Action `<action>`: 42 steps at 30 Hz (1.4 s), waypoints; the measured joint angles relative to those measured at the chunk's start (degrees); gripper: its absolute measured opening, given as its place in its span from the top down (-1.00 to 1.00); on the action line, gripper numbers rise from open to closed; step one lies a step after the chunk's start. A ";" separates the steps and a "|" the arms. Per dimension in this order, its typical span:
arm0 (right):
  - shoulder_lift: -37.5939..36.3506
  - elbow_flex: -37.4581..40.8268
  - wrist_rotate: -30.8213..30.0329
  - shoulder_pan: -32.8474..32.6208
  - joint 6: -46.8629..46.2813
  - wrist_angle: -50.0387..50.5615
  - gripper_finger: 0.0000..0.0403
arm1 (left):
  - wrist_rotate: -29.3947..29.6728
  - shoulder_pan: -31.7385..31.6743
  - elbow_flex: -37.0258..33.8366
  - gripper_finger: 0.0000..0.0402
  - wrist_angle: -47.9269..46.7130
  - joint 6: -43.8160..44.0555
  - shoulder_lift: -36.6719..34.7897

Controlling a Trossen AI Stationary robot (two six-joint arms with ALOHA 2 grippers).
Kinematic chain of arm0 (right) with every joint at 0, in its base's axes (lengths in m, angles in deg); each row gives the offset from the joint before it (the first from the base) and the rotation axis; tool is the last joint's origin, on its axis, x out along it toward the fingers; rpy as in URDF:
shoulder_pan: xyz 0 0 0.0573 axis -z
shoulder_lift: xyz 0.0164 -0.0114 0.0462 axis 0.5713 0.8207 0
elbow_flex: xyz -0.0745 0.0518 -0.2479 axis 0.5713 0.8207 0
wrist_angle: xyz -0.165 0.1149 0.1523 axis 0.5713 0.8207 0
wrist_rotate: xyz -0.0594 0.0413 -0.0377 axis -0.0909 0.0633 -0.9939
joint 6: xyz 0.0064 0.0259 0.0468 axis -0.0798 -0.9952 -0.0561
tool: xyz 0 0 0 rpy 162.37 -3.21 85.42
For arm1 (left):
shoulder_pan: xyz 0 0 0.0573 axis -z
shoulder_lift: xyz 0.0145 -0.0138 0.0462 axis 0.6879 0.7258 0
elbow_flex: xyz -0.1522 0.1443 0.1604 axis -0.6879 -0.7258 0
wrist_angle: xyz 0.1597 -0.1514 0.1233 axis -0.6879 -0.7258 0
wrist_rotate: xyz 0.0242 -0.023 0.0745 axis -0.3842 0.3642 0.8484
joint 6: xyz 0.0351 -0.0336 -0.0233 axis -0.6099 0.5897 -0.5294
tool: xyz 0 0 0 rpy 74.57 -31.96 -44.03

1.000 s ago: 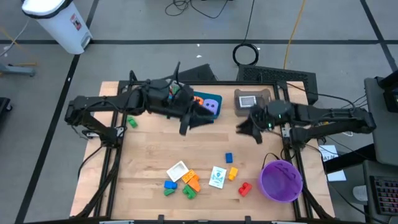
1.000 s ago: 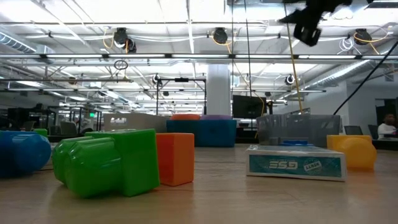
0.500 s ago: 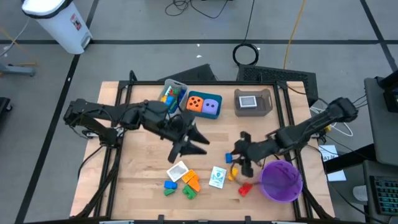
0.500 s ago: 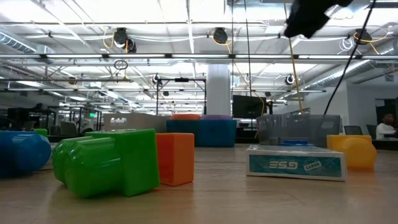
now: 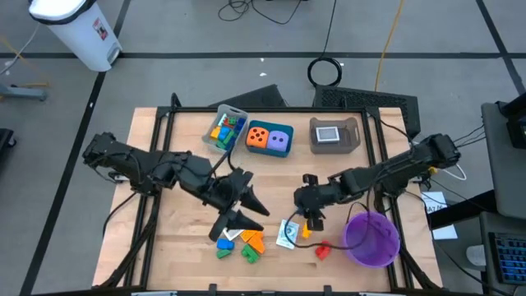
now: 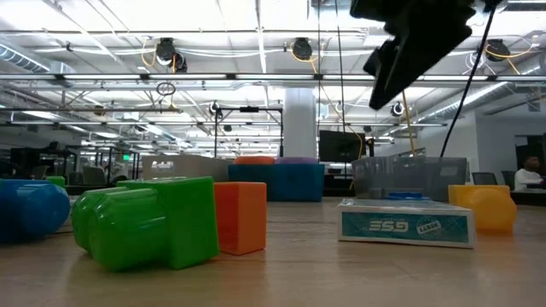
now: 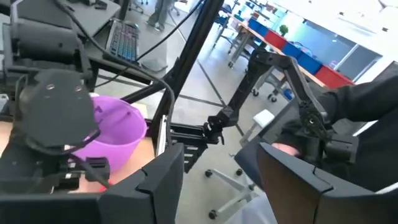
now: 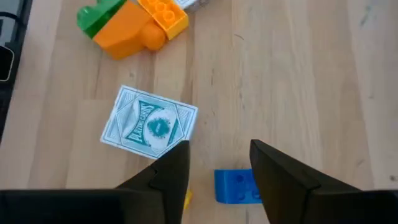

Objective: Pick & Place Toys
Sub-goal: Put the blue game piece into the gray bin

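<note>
The toys not yet sorted lie in a loose group near the front edge of the wooden table [image 5: 181, 247]. The small blue plastic brick [image 8: 236, 186] lies flat on the wood, and the right gripper [image 8: 214, 171] hangs directly above it with its two dark fingers parted, one on each side of the brick and holding nothing. This position suggests that the arm prepares to come down on the brick. Just beside the brick lies the flat teal-patterned playing card [image 8: 149, 124], and farther off an orange brick joined with a green brick [image 8: 121, 25].

In the high view the same right gripper [image 5: 311, 207] stands over the card and the small bricks, close to the round purple plastic bowl [image 5: 371, 238]. A small red brick [image 5: 323, 249] lies between the card and the bowl. The left gripper [image 5: 234, 212] hovers above the other heap of bricks [image 5: 238, 242]; its fingers are half apart and empty, as the left wrist view shows.

At the back edge stand the grey tray with coloured bricks [image 5: 226, 127], the teal tray with the two dotted dice [image 5: 269, 138] and the brown tray [image 5: 335, 134]. The middle of the table is free wood, so both arms probably have room to carry toys to the back, but the two grippers work near each other and the card is close to the blue brick.
</note>
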 joint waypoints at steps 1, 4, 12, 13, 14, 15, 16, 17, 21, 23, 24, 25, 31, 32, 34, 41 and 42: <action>0.43 -0.06 0.94 0.52 0.13 -0.13 0.16 | 0.89 0.48 -0.01 -0.04 0.00 -0.07 0.00; 1.98 -0.03 2.47 1.49 2.01 1.22 0.02 | 2.63 1.48 0.01 -0.04 0.02 -0.15 0.00; 6.87 -0.03 2.66 2.51 5.61 2.82 -0.40 | 3.62 2.22 -0.01 -0.04 -0.02 -0.11 0.00; 7.19 -0.03 2.67 2.63 5.56 2.53 -0.44 | 3.66 2.22 -0.01 -0.04 0.00 -0.10 0.00; 7.60 -0.03 2.66 2.79 5.55 2.45 -0.48 | 3.66 2.22 -0.01 -0.04 0.00 -0.02 0.00; 7.89 -0.03 2.66 2.90 5.52 2.55 -0.52 | 3.66 2.20 -0.01 -0.04 -0.02 -0.02 0.00; 8.34 -0.03 2.66 2.92 5.54 2.78 -0.55 | 3.68 2.20 -0.01 -0.04 -0.04 0.00 0.00; 8.79 -0.03 2.66 2.95 5.58 2.96 -0.57 | 3.68 2.20 -0.01 -0.04 -0.07 0.00 0.00; 10.63 -0.01 2.69 2.90 5.43 3.48 -0.64 | 3.67 2.15 -0.01 -0.04 -0.13 0.01 0.00; 11.66 0.01 2.66 2.90 5.45 3.53 -0.64 | 3.68 2.15 -0.01 -0.04 -0.15 0.00 0.00; 12.17 0.03 2.66 2.90 5.59 3.60 -0.64 | 3.67 2.15 -0.01 -0.04 -0.16 0.02 0.00; 12.65 0.03 2.65 2.90 5.67 3.47 -0.64 | 3.66 2.15 0.00 -0.04 -0.15 0.02 0.00; 14.52 0.72 0.95 3.01 5.83 3.17 -0.60 | 3.66 2.15 -0.01 -0.04 -0.19 0.40 0.00; 14.61 1.17 0.93 3.01 5.83 3.06 -0.60 | 3.66 2.15 -0.01 -0.04 -0.21 0.40 0.00; 14.62 1.86 1.00 3.17 5.55 3.28 -0.58 | 3.66 2.15 -0.01 -0.04 -0.34 0.40 0.00; 14.57 4.14 1.10 3.23 5.23 2.81 -0.46 | 3.64 2.15 -0.01 -0.04 -0.50 0.42 0.00; 14.57 4.16 1.11 3.23 4.91 2.75 -0.44 | 3.63 2.15 -0.01 -0.04 -0.51 0.42 0.00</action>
